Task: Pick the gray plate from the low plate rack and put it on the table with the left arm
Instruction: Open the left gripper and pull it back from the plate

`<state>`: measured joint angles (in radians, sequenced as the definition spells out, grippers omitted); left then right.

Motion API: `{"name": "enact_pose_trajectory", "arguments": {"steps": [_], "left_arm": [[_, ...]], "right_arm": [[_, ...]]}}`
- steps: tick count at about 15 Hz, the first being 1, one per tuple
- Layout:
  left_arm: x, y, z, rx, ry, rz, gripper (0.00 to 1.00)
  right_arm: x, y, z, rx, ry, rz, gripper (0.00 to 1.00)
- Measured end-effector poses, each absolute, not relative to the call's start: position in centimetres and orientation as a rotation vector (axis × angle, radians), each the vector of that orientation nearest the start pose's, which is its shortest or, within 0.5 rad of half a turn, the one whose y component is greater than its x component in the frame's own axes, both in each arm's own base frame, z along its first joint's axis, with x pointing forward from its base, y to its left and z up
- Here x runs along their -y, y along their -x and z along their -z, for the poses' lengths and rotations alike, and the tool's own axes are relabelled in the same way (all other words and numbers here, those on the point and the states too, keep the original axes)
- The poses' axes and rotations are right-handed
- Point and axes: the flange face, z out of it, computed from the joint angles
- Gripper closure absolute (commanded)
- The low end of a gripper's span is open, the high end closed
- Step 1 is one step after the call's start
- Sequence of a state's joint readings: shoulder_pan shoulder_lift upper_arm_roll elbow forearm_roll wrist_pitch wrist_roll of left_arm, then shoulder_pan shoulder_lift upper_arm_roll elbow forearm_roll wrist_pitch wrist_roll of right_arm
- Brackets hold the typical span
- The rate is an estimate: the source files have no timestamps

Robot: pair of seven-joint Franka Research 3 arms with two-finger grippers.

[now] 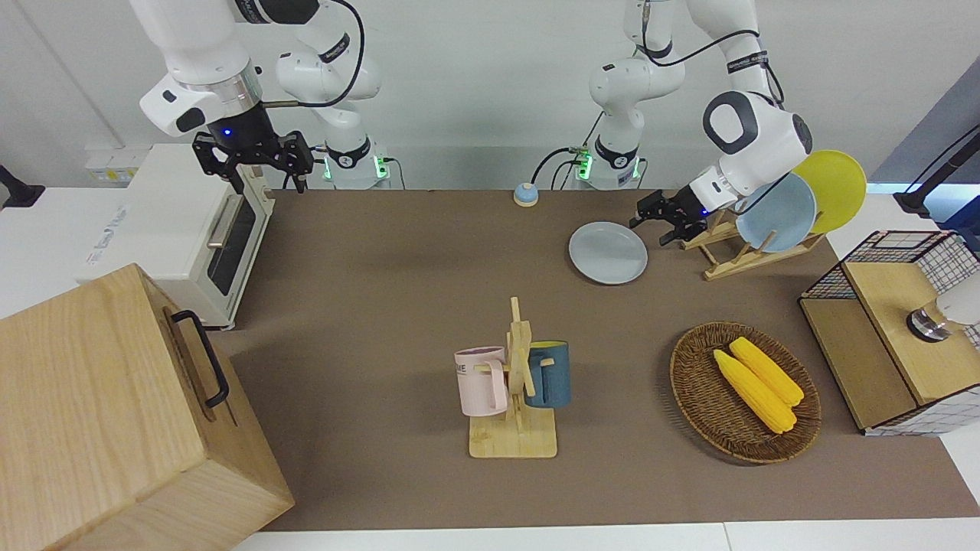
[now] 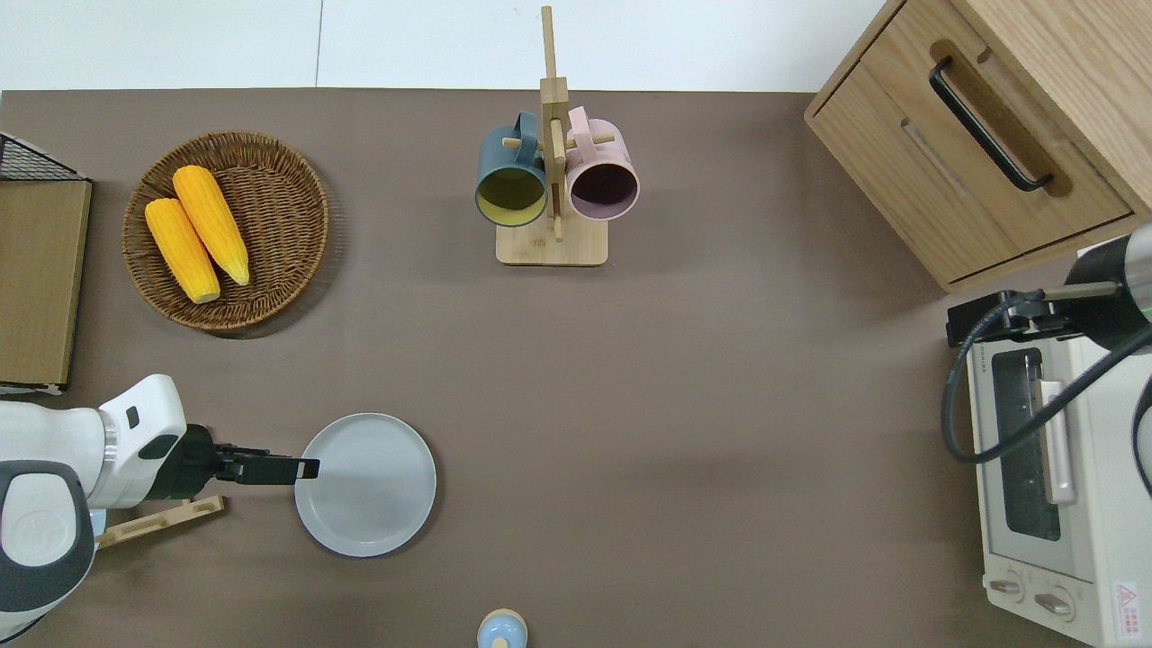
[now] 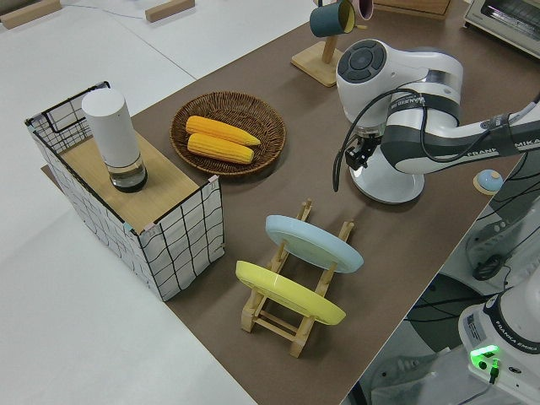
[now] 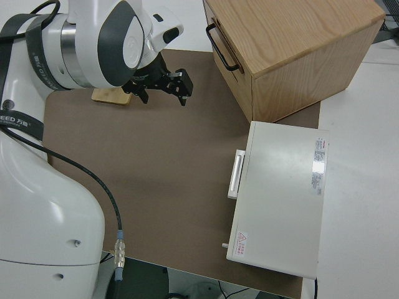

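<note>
Gray plate [image 2: 369, 486]: round, pale, shallow-rimmed; lies flat on my brown surface [image 2: 702, 378], beside the low plate rack [image 1: 739, 256], just clear of it.

A plain white wall [image 1: 475, 84] rises where the robots stand. White surfaces [image 3: 93, 337] border the brown counter [image 2: 702, 378]. Light is even and soft.

Three plates show: one gray plate [image 1: 608, 252] lying on the table [image 1: 398, 306], and one light-blue plate [image 1: 785, 212] and one yellow plate [image 1: 836, 186] in the single low plate rack [image 1: 735, 252]. Two mugs, one pink [image 1: 482, 380] and one dark blue [image 1: 550, 373], hang on one mug tree [image 1: 519, 413]. One wicker basket [image 1: 700, 390] holds two corn cobs [image 1: 762, 383]. Two robot arms are in view
</note>
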<state>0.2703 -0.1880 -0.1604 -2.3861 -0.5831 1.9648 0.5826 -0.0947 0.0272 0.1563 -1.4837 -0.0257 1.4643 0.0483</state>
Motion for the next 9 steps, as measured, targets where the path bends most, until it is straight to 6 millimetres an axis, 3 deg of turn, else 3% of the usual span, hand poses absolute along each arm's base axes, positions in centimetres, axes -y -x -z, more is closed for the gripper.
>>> {"name": "enact_pose_trajectory", "arguments": {"steps": [4, 9], "left_arm": [[-0.4, -46.2, -40.6, 0.202, -2.686, 0.062, 0.0], [1.6, -47.5, -46.3, 0.06, -2.834, 0.061, 0.0]], "right_arm": [[-3.0, -55.1, -64.1, 0.018, 3.165, -0.071, 0.017], [-3.0, -55.1, -64.1, 0.018, 3.165, -0.071, 0.017]]}}
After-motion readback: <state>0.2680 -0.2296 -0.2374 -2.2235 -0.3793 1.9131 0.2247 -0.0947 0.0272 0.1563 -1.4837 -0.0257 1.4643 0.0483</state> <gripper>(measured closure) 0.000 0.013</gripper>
